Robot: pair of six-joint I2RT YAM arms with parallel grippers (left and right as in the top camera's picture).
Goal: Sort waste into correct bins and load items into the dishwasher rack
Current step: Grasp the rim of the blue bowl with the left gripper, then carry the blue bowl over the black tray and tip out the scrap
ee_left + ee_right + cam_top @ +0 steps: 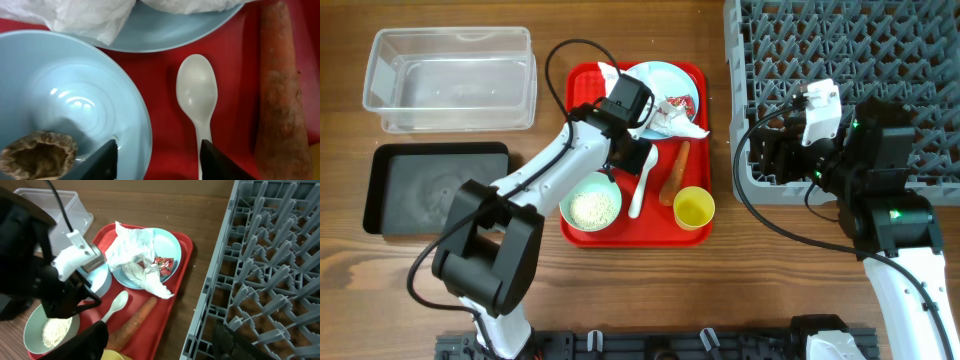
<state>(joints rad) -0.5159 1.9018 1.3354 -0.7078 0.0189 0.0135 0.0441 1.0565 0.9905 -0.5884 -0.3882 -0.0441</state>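
At the centre of the table, a red serving tray [702, 140] carries most of the task's things. The left gripper [159, 150] hangs low over the tray's left half, jaws part-way apart and astride the rim of the light-blue bowl [65, 90]. One finger [107, 161] is inside the bowl; the other is outside, just beside the handle of the white plastic spoon [197, 92]. Neither finger visibly presses the rim, so this gripper is released and grasps nothing. A brown nut-like lump [37, 156] lies in the bowl's bottom.

On the far side of the bowl sits the round light-blue plate [655, 75], bearing the crumpled white napkin [131, 250] and the red-and-white wrapper [164, 264]. The carrot [674, 172] lies on the tray to the right of the spoon, apart from it. Along the tray's near edge stand the pale-green bowl [570, 195], which holds the white rice [593, 208], and the yellow cup [693, 208].

To the left of the serving tray, the clear tub [450, 80] stands on the far side and the black tray [430, 190] nearer. To the right, the grey dishwasher rack [880, 50] fills the far right corner of the table. The right gripper [161, 328] hovers at the rack's left edge, jaws part-way open.
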